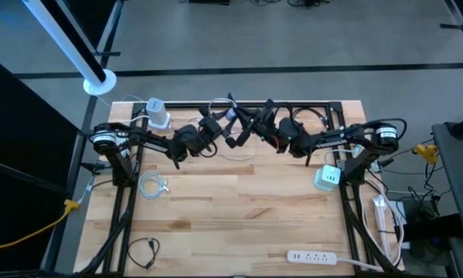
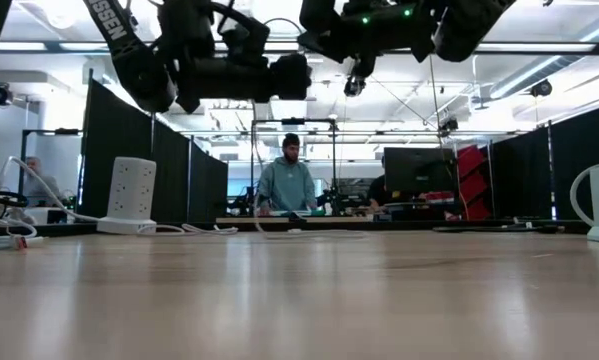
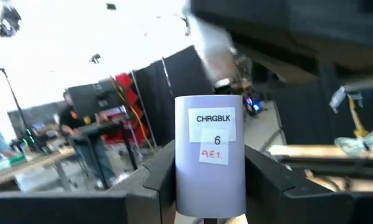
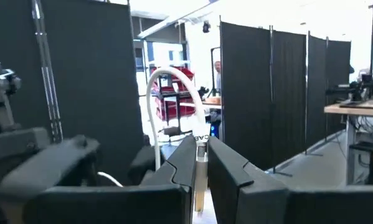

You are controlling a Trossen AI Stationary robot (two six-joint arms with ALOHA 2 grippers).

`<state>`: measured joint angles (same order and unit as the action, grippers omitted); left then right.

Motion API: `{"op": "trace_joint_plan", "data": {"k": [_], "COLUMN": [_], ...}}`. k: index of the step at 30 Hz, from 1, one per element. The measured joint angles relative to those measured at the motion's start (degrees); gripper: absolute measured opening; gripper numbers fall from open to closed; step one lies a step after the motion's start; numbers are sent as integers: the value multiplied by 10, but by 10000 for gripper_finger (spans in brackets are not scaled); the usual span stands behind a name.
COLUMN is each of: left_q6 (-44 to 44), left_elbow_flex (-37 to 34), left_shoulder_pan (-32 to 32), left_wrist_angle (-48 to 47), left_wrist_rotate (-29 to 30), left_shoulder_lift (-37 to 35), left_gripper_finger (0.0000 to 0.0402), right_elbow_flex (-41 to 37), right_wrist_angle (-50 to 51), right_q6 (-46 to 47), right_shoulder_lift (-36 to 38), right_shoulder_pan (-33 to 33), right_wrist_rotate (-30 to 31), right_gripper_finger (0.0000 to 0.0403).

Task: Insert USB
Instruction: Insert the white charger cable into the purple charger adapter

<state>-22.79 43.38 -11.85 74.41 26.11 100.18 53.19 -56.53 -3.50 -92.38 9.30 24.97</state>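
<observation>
My left gripper (image 1: 228, 125) and my right gripper (image 1: 251, 130) face each other in the air over the table's far middle. The left is shut on a white charger block (image 3: 210, 155) labelled "CHRGBLK 6". The right is shut on the plug end of a white USB cable (image 4: 155, 99), which arcs up and away from the fingers. In the low view both grippers hang well above the tabletop (image 2: 299, 290). A slack loop of white cable (image 2: 304, 232) lies on the table beneath them. My left gripper pinches the charger block by two opposite sides (image 3: 181, 180) between its two fingers (image 3: 158, 177). The block stands out beyond the fingertips, its labelled face toward the wrist camera, lifted clear of the table. My right gripper pinches the cable's plug end (image 4: 200, 177) between its two fingers (image 4: 185, 168). The cable with its small label (image 4: 200, 138) leaves the fingertips and bends over in a loop. The plug is clear of the table.
A white power tower (image 1: 158, 114) stands at the far left. A white cube charger (image 1: 328, 177) sits at the right, a power strip (image 1: 316, 255) at the near right. A white cable coil (image 1: 152, 185) and a black cable (image 1: 142, 249) lie on the left. People are beyond the table.
</observation>
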Motion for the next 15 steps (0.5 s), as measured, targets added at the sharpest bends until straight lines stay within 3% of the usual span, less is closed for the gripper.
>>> {"op": "trace_joint_plan", "data": {"k": [15], "left_q6": [-15], "left_elbow_flex": [0], "left_shoulder_pan": [6], "left_wrist_angle": [27], "left_wrist_rotate": [0], "left_shoulder_lift": [0], "left_gripper_finger": [120], "right_elbow_flex": [19], "right_wrist_angle": [-9], "right_q6": [-64], "right_shoulder_lift": [-15], "right_shoulder_pan": [1], "right_wrist_rotate": [11], "right_gripper_finger": [14]}}
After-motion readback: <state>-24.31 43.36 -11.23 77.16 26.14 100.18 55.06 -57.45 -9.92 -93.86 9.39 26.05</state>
